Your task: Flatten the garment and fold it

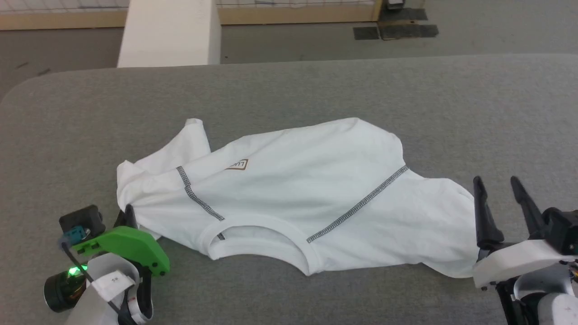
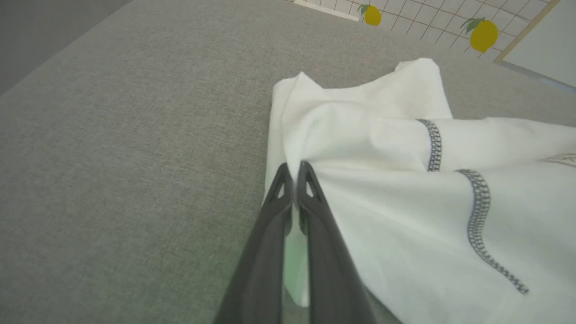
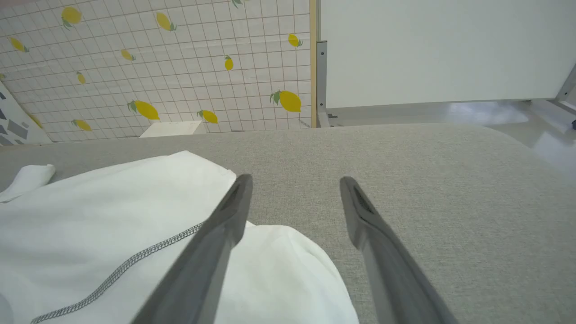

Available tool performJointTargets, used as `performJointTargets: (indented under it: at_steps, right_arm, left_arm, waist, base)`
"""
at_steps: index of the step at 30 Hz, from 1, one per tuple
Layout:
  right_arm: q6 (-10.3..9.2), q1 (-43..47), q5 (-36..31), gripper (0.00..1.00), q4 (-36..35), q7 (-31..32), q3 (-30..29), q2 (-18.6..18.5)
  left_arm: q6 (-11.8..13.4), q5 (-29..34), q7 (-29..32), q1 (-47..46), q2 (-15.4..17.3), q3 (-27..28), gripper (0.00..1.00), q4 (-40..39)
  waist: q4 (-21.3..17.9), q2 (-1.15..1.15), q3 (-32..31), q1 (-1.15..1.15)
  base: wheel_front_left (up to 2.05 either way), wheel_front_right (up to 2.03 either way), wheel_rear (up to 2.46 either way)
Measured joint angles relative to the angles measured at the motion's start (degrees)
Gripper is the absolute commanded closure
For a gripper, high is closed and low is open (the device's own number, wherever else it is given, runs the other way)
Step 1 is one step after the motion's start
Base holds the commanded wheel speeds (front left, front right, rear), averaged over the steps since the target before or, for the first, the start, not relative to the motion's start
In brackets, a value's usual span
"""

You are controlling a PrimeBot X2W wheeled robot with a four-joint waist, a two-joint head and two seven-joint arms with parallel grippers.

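Garment [image 1: 293, 189] edge inside left claw [image 2: 294, 167]

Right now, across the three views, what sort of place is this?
Probably an indoor robot test room, not a home: a wide grey fabric-covered table, a lemon-print gridded wall screen, and a thin white long-sleeved shirt laid out on it.

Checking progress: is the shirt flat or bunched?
Partly bunched: the shirt lies mostly spread, but its cloth by the left gripper is crumpled.
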Motion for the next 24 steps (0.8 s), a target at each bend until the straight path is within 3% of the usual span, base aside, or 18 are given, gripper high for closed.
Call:
performJointTargets:
  at_steps: [1,2,6,10,15,20,21,22,23,24]
  right_arm:
    - [0.00,0.2,0.1,0.00,0.1,1.3,0.1,0.0]
    - [0.00,0.7,0.0,0.00,0.1,2.9,0.3,0.0]
    - [0.00,2.6,0.3,0.00,0.4,11.3,-0.3,0.1]
    - [0.00,4.5,1.7,0.00,1.2,20.2,-4.7,0.0]
    - [-0.01,5.4,2.5,0.00,1.9,28.1,-5.8,0.0]
    - [-0.01,5.0,0.9,0.00,2.2,34.4,-4.9,-0.3]
    - [-0.02,4.7,0.9,0.22,2.2,35.2,-4.6,-0.3]
    - [-0.02,4.4,0.5,0.55,2.1,36.1,-4.2,-0.5]
    - [-0.02,3.9,-0.4,0.96,2.0,36.7,-3.7,-0.7]
    - [-0.02,3.7,-0.6,1.00,2.0,37.0,-3.6,-0.7]
  left_arm:
    - [0.0,-0.1,-0.5,0.6,0.1,0.2,0.67,-0.8]
    - [-0.1,-0.3,-1.1,1.1,0.0,0.3,0.00,-1.8]
    - [-1.5,-0.5,-6.6,2.4,-0.9,1.0,0.00,-5.3]
    - [-2.1,1.1,-12.5,2.8,-2.2,2.1,0.00,-7.9]
    - [-3.2,5.2,-13.6,3.2,-4.2,3.4,0.00,-10.8]
    - [-6.8,10.4,-13.8,3.2,-7.1,5.9,0.00,-12.8]
    - [-7.4,11.2,-13.8,3.2,-7.6,6.1,0.00,-12.8]
    - [-8.2,11.8,-13.8,3.2,-8.4,6.3,0.00,-12.8]
    - [-8.9,12.3,-13.8,3.2,-9.1,6.4,0.00,-12.7]
    - [-9.3,12.8,-13.8,3.1,-9.6,6.6,0.00,-12.7]
  waist:
    - [0.5,0.00,-0.1,0.00]
    - [1.1,0.00,-0.2,0.00]
    - [2.8,0.00,-0.5,0.00]
    - [3.9,0.00,-0.4,0.00]
    - [4.8,0.00,0.6,0.00]
    - [5.4,0.00,2.1,0.00]
    - [5.4,0.00,2.4,-0.01]
    - [5.5,0.00,2.6,0.00]
    - [5.6,0.00,2.9,-0.01]
    - [5.6,0.00,3.0,0.00]
  base:
    - [0.00,0.00,0.00]
    - [0.00,0.00,0.00]
    - [0.00,0.00,0.00]
    - [0.00,0.00,0.00]
    - [0.00,0.00,0.00]
    - [0.00,0.00,0.00]
    - [0.00,0.00,0.00]
    - [0.00,0.00,0.00]
    - [0.00,0.00,0.00]
    - [0.00,0.00,0.00]
